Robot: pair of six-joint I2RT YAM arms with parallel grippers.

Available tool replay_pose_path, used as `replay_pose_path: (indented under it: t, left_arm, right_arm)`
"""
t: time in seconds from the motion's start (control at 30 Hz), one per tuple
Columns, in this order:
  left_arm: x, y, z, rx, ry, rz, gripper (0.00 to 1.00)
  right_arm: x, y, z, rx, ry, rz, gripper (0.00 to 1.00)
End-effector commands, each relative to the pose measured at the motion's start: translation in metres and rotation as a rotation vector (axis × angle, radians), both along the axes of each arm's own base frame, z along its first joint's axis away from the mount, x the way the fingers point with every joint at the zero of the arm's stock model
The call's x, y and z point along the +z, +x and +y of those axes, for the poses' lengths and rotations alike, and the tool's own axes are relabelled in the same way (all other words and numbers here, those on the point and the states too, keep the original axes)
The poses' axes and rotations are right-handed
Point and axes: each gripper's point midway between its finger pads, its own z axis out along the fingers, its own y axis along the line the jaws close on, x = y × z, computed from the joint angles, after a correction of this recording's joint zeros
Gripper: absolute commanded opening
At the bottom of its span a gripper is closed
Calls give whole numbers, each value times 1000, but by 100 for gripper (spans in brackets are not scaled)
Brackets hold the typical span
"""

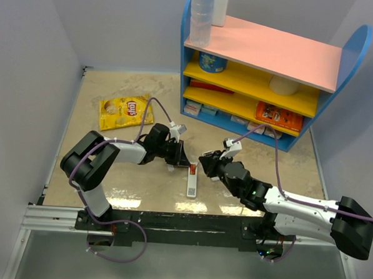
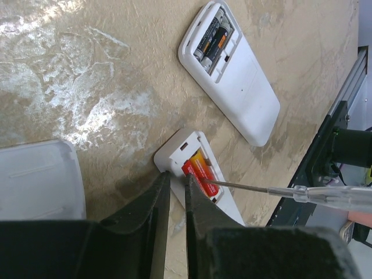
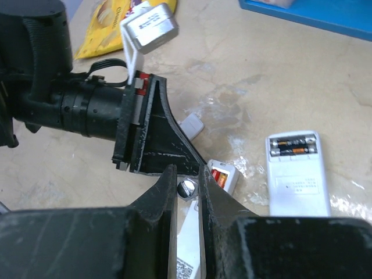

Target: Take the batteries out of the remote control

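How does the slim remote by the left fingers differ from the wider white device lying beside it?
The slim remote is narrow; the wider device is broader and rounded. The slim remote holds red-orange batteries, the wider device dark batteries. A thin probe reaches into the slim remote's slot; the wider device lies untouched. Both are white, back up, covers off, batteries in.

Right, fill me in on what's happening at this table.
The right fingers hold a thin screwdriver, its tip poked against the red-orange batteries in the open slot of the remote control. The left fingers sit nearly closed at that end of the remote, apparently steadying it. No battery is out yet.
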Motion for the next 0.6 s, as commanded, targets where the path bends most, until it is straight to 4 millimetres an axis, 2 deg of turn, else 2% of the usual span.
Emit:
replay_pose_path:
  t: [0.0,0.2,0.33,0.57]
  left_arm:
    - [-28,-19,2,-26,78,37,17]
    - [-28,-21,2,-23,78,39,16]
    - [-26,-24,3,-22,74,39,15]
    - [-23,-26,5,-17,75,39,15]
  right_arm:
    - [-81,-41,-34,-17,-140,259,0]
    - [-82,-41,-40,-35,-104,236,0]
    - [-73,-37,-37,-24,-90,192,0]
    - [-69,-33,-44,-66,-64,176,0]
